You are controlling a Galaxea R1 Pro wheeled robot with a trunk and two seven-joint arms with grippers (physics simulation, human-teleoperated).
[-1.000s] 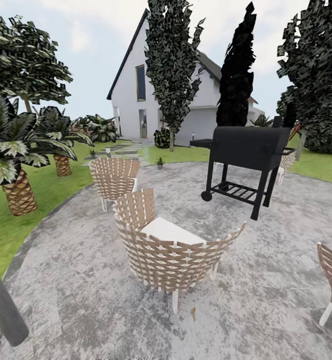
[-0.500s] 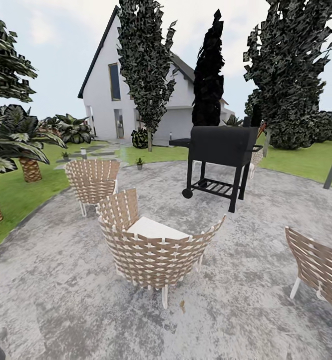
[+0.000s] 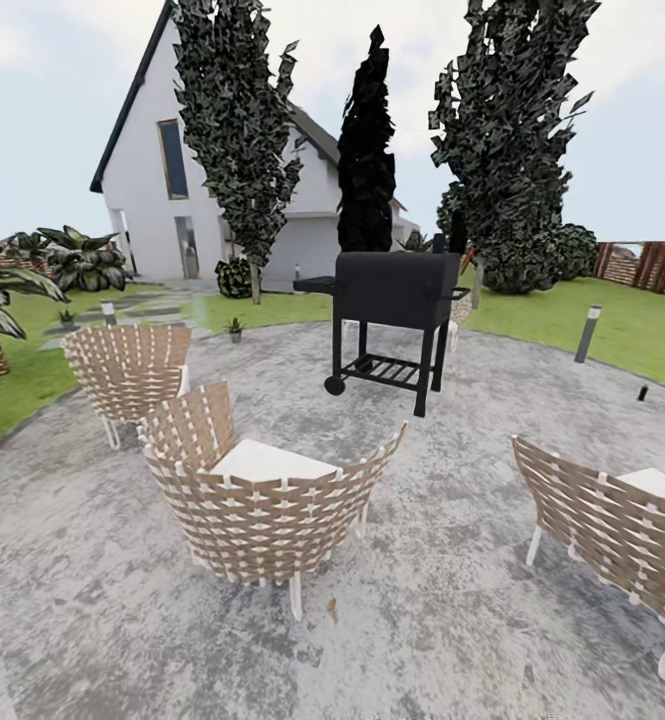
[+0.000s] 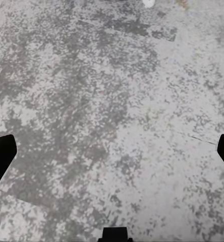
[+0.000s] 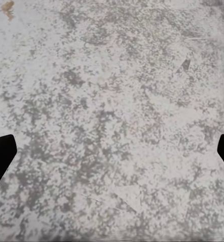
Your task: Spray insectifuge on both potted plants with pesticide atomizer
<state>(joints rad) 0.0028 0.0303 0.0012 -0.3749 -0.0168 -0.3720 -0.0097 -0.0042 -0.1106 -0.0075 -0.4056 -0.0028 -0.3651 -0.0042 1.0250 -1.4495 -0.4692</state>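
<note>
A: Paved round patio (image 3: pixel 452 520), mottled grey, lawn (image 3: pixel 622 325) around it. White house (image 3: pixel 152 200) behind, three tall dark trees in front of it, brown slatted fence (image 3: pixel 652 265) far right.

B: Furniture?

A: Four woven wicker chairs: nearest one (image 3: pixel 262 500) centre-left with a white cushion, second (image 3: pixel 127 370) behind it to the left, third (image 3: pixel 612 525) at the right edge, fourth partly hidden behind the grill. Black barbecue grill (image 3: pixel 387 325) on wheels stands mid-patio, well apart from the first three chairs.

B: Task items?

A: One small potted plant (image 3: pixel 235 328) at the far patio edge by the lawn, another (image 3: pixel 67 318) further left on the grass. Small dark object (image 3: pixel 642 393) on the paving at right, too small to identify.

B: Tools?

A: Left tool (image 4: pixel 112 151) and right tool (image 5: pixel 112 151) both spread wide, fingertips at frame edges, nothing between, bare paving underneath.
</note>
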